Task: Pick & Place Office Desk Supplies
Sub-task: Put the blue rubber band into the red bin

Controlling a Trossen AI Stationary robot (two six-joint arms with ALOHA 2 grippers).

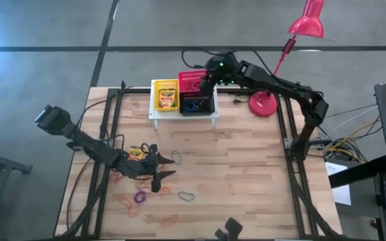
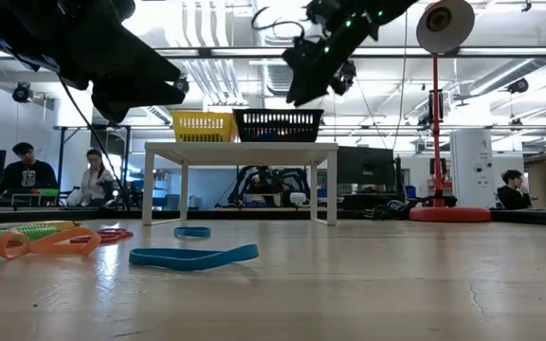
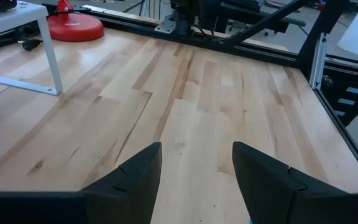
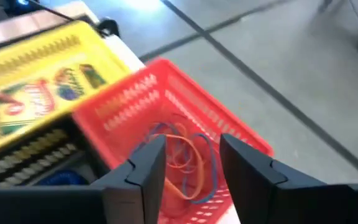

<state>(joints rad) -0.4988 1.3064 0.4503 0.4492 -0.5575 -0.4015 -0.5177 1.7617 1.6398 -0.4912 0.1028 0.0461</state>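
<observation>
High view: right gripper [image 1: 206, 82] hovers over the red basket [image 1: 191, 80] on the stand [image 1: 183, 115]; left gripper [image 1: 161, 173] hangs over the worktop [image 1: 246, 167].

Right wrist view: fingers [image 4: 145, 171] parted, empty, above loops [image 4: 188, 162] in the basket.

Left wrist view: fingers [image 3: 135, 177] spread, empty.

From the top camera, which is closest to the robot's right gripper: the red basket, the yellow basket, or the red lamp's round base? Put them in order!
Measured from the right gripper in the high view:
1. Red basket - right beside the gripper, on the white stand, at the table's back edge.
2. Yellow basket - farther along the stand toward the left arm's side, holding a crayon box.
3. Lamp base - farthest, off the stand on the other side.
</observation>
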